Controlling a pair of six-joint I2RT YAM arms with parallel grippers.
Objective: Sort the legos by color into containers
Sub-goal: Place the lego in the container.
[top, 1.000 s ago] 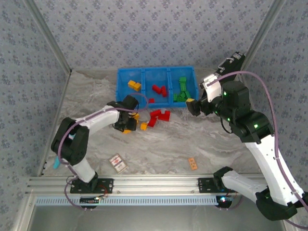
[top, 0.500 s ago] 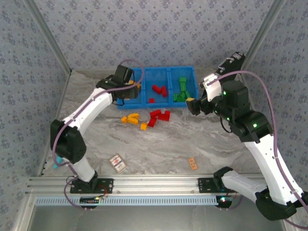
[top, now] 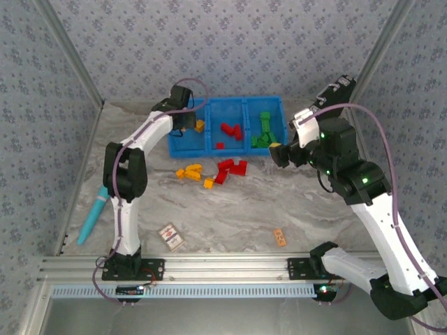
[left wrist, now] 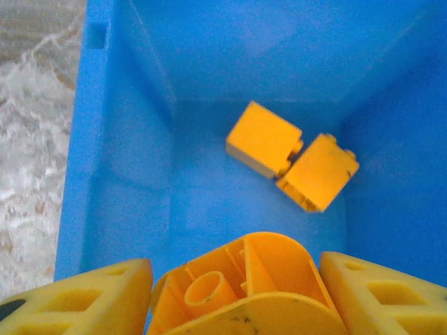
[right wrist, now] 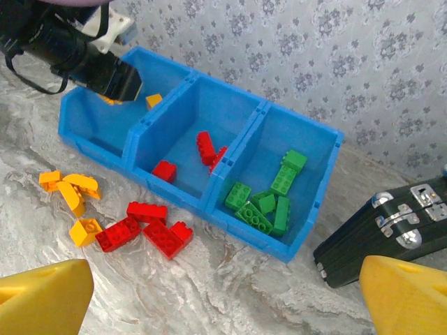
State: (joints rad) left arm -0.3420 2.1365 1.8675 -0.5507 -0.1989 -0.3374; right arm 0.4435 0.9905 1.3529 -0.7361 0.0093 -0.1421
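My left fingers (left wrist: 77, 293) are yellow, the curved plastic brick (left wrist: 244, 279) between them orange-yellow. The rectangular plastic bin (right wrist: 94, 139) is bright blue, the table (top: 230, 209) grey-white marbled, the wallpaper (top: 230, 49) pale grey-blue with flowers.

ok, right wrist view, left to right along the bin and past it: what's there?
left compartment with orange legos → middle compartment with red legos → right compartment with green legos → black case

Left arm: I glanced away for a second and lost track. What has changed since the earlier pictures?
The left gripper lifted from the loose orange bricks on the table and swung out to the bin's left compartment, where it holds a curved orange brick above two orange ones. The right gripper, open, and the loose red bricks stayed put.
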